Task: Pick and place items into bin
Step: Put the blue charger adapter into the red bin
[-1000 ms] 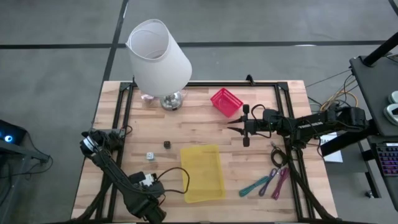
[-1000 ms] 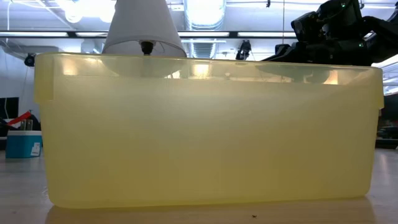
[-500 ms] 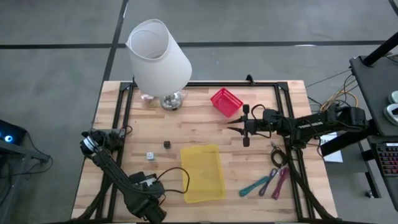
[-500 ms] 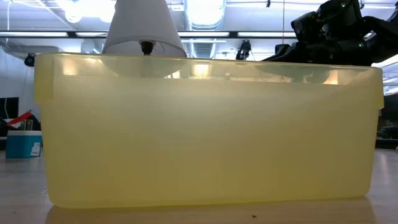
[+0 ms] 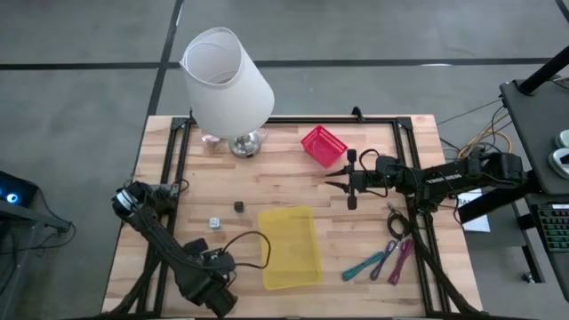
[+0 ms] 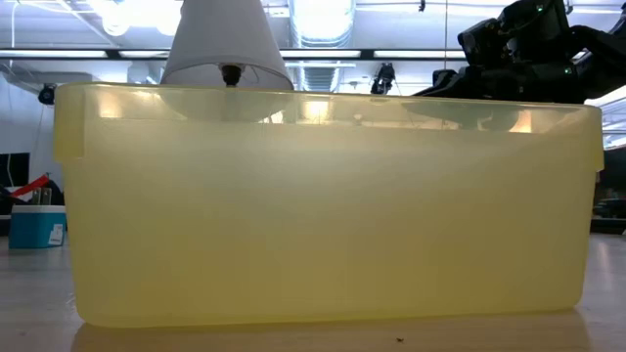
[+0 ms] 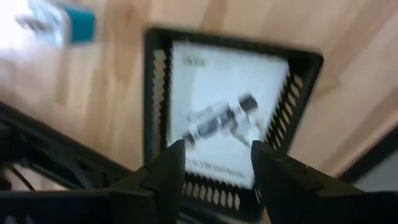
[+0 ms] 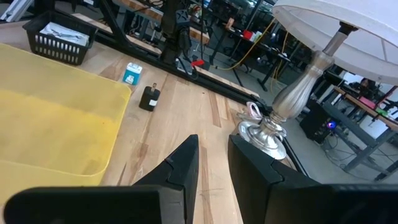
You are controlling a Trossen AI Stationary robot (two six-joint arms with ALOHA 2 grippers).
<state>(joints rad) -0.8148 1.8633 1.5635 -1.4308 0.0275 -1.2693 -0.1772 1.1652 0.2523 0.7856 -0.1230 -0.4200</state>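
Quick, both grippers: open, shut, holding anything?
Left gripper: open, empty, over a black basket.
Right gripper: open, empty, above the table.

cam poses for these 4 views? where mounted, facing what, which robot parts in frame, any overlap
High: above the table, straight down; both arms, yellow bin, lamp.
Low: table height, level, against the bin wall; right arm over the rim.
Left wrist: on the left arm, over a black basket; left end effector open.
Right wrist: toward the lamp; right end effector narrowly parted.
Shared: bin and lamp in high, low, right wrist.
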